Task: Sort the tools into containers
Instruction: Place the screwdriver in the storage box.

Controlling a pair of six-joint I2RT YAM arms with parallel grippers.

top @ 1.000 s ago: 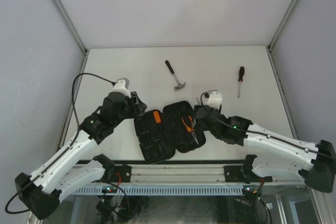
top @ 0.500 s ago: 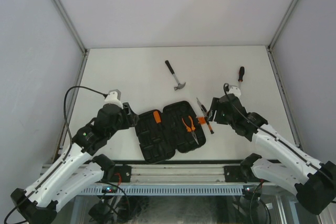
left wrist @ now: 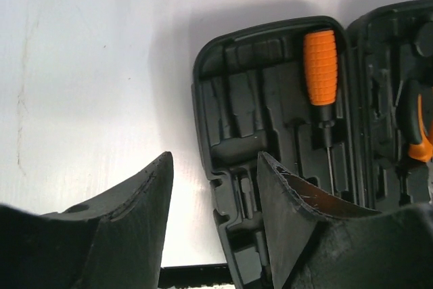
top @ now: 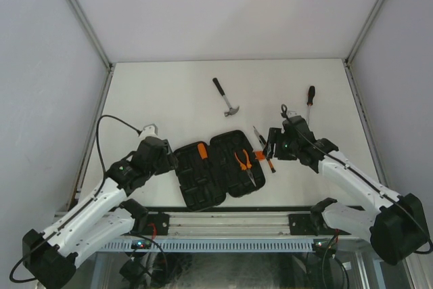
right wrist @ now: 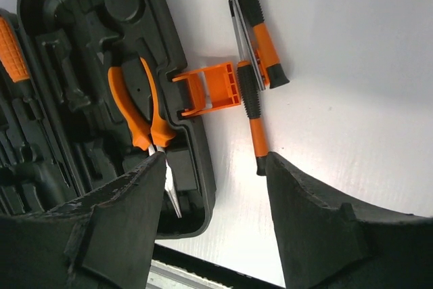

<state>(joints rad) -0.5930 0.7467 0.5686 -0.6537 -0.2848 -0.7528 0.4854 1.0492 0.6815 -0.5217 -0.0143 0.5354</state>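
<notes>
Pliers point(top: 244, 161) lie in the right half of our open black case point(top: 203, 187), and an orange-handled screwdriver point(top: 201, 149) sits in its left half. Just right of the case, by its orange latch point(right wrist: 211, 89), we see slim screwdrivers point(right wrist: 262, 32) on the table point(top: 155, 93). Beyond the case lie the hammer point(top: 226, 97) and, further right, a long screwdriver point(top: 310, 103). Our left gripper point(top: 169, 159) hangs at the case's left edge, our right gripper point(top: 272, 143) over the slim screwdrivers; both sets of jaws are spread, pinching nothing.
</notes>
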